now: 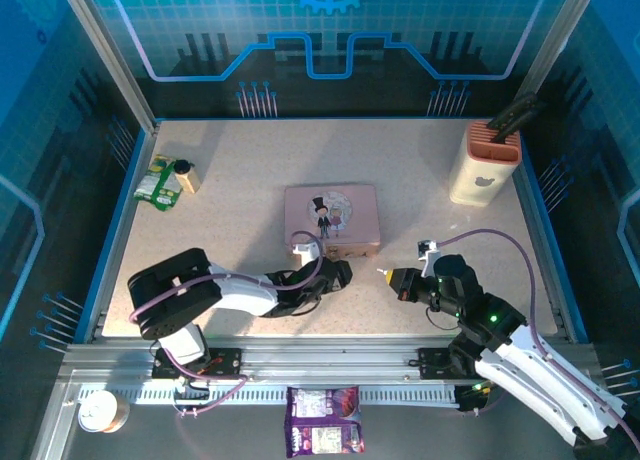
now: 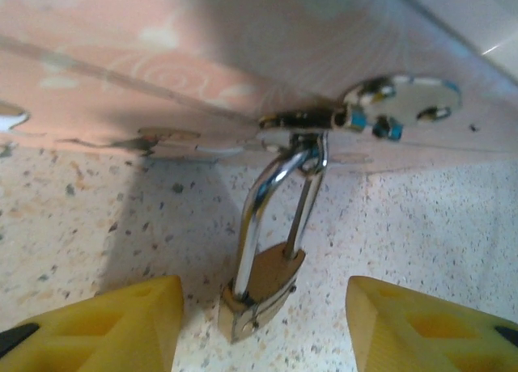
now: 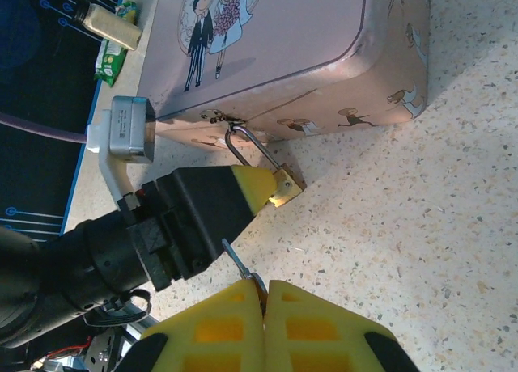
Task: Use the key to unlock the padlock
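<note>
Presently, the padlock (image 2: 261,287) hangs by its shackle (image 2: 257,202) from the clasp (image 2: 303,120) on the front wall of the tin (image 1: 330,215). Its body lies on the table (image 1: 230,180) just in front of the tin, long axis running out from that wall. My left gripper (image 1: 338,273) stands open, a finger (image 2: 121,323) on either side of the body, not clamping. My right gripper (image 3: 263,287), off the tin's front right corner, is closed on the key (image 3: 241,263), whose blade points towards the padlock, near but apart. Judgement: the body's free end faces away from the tin, so the right arm, the nearer with the key, must bring the blade into line with that axis.
</note>
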You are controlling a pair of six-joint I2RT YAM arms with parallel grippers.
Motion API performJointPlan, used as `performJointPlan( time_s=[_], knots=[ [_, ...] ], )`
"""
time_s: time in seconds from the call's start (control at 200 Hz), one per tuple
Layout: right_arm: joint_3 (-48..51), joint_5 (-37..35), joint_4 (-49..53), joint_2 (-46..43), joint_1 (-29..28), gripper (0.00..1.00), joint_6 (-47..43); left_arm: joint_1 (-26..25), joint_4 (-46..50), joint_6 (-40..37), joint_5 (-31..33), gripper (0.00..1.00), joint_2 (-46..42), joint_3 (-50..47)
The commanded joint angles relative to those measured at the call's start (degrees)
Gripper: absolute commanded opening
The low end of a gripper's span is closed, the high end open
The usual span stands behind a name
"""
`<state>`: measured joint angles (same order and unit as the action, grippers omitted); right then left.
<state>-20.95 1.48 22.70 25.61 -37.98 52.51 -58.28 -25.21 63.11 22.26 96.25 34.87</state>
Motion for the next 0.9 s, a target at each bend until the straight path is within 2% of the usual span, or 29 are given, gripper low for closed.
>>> performJointPlan(
  time_s=[0.0, 0.18, 0.785, 0.895],
  knots=[
    [-1.0, -0.8, -0.3, 0.0, -0.8, 0.00, -0.7, 2.1, -0.7, 0.1, -0.4, 0.54, 5.3, 2.4],
    [-1.4, -0.6, -0.7, 1.4, -1.0, 0.00, -1.0, 2.9, 0.9, -0.3, -2.3, 0.44, 7.7, 4.4],
    [0.6, -1.3, -0.7, 0.4, -1.0, 0.00, 0.8, 3.7, 1.2, 0.0, -2.1, 0.13, 6.0, 2.7],
    [1.4, -2.1, -0.4, 0.1, -0.9, 0.00, 0.6, 3.7, 0.5, -0.7, -2.4, 0.11, 5.1, 2.1]
  ],
)
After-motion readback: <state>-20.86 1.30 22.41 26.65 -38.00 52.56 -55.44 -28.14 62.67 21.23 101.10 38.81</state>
